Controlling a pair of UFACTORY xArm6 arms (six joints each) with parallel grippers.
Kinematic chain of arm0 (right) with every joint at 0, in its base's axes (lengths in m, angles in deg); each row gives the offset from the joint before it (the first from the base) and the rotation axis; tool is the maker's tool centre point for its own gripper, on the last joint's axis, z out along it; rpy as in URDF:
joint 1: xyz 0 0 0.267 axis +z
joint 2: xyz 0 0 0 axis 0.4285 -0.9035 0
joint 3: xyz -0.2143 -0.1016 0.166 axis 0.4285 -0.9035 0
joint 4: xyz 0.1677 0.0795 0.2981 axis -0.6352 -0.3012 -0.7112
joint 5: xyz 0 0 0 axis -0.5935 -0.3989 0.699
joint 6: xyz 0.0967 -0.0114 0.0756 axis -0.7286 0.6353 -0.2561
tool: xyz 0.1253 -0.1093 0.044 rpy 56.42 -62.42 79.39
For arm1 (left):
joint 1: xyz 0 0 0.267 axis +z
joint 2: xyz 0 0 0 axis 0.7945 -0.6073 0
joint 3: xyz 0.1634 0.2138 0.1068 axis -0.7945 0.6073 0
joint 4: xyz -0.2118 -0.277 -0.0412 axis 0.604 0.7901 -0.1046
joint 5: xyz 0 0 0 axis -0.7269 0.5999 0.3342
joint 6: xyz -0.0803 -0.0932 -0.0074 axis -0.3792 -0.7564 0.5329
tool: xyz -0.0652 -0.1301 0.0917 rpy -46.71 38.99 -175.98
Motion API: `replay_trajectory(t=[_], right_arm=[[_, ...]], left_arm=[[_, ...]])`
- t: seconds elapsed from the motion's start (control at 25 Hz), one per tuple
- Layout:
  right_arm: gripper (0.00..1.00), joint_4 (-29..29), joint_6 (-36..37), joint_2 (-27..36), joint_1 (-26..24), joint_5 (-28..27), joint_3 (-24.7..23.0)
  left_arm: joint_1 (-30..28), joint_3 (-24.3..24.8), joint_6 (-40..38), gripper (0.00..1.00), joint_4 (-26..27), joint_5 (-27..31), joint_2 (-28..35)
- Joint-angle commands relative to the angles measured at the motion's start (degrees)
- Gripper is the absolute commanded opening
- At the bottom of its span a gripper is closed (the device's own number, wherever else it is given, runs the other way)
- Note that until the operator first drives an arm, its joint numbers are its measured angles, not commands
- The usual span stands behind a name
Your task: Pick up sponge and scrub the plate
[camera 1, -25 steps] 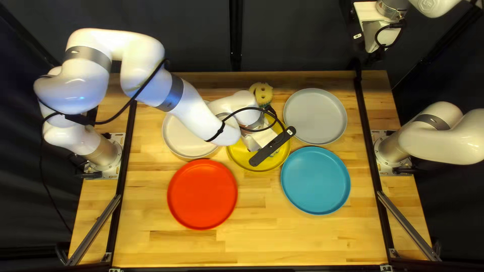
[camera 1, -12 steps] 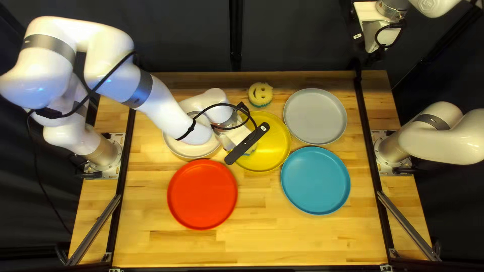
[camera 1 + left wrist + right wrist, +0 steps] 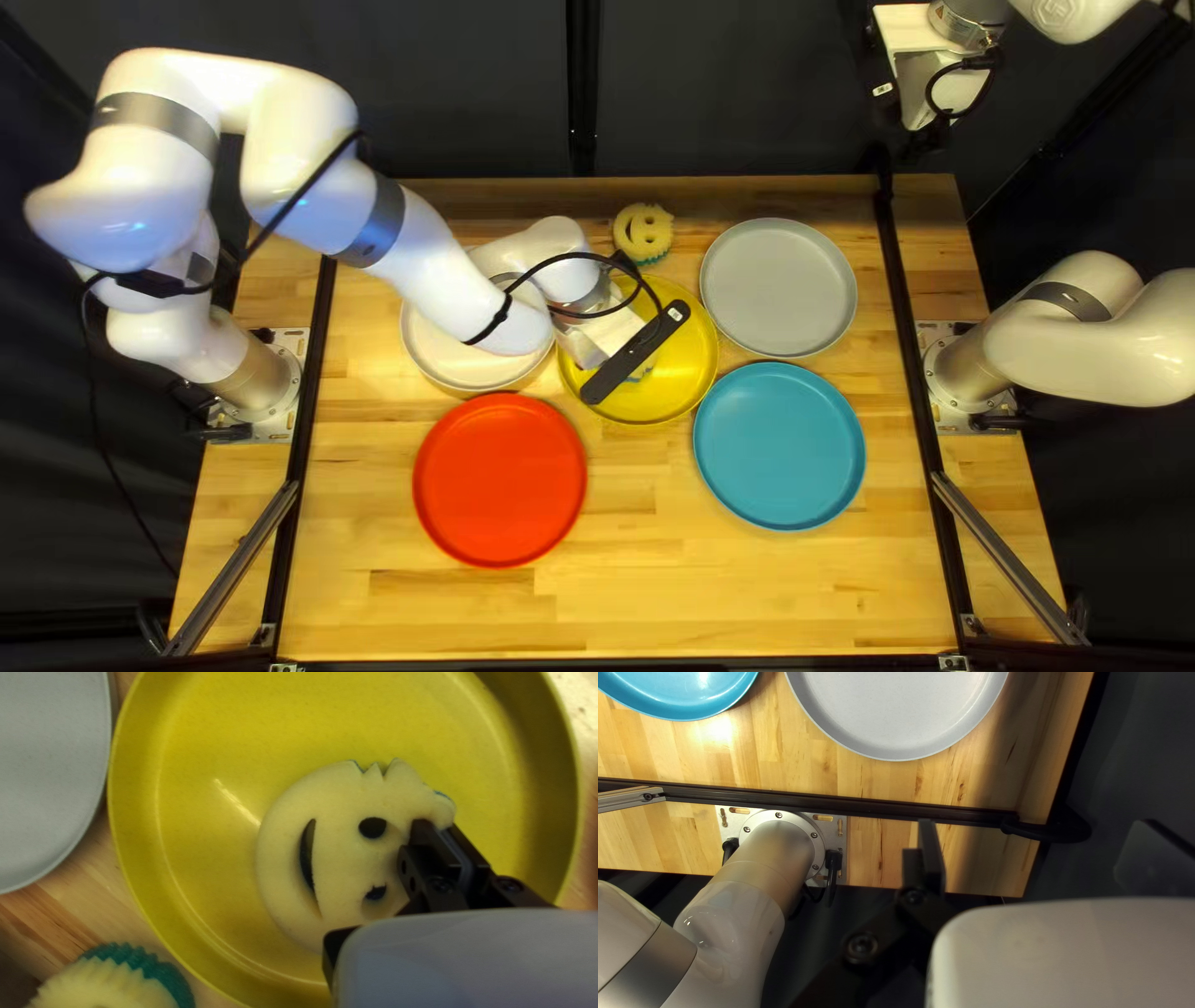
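Left gripper (image 3: 437, 827) pinches the sponge (image 3: 339, 858) at its edge, presumably leaving the underside free to scrub the yellow plate (image 3: 205, 746); right gripper (image 3: 1036, 827), apparently unneeded, hangs open.

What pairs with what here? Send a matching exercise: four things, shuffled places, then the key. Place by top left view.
1. Red plate
2. Far sponge
3. Gray plate
4. Left gripper

A. Just above blue plate
B. At scrub sponge, in yellow plate
C. Just below white plate
D. Just above yellow plate

1-C, 2-D, 3-A, 4-B
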Motion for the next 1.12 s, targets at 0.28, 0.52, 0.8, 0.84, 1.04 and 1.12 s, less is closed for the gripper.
replay_trajectory(t=[0.28,0.52,0.8,0.84,1.04,1.12], right_arm=[[1.0,0.0,0.0,0.0,0.0,0.0,0.0],[1.0,0.0,0.0,0.0,0.0,0.0,0.0],[1.0,0.0,0.0,0.0,0.0,0.0,0.0],[1.0,0.0,0.0,0.0,0.0,0.0,0.0],[1.0,0.0,0.0,0.0,0.0,0.0,0.0],[1.0,0.0,0.0,0.0,0.0,0.0,0.0]], left_arm=[[1.4,5.8,3.3,0.0,2.4,-0.9,4.0],[1.7,12.8,2.7,0.0,3.2,-2.3,9.4],[2.6,18.6,2.2,0.0,4.1,-3.0,13.5],[3.1,17.8,2.1,0.0,3.9,-2.7,13.1],[4.9,9.9,2.3,0.0,2.3,-0.6,7.8],[5.3,6.5,2.5,0.0,1.9,0.3,5.6]])
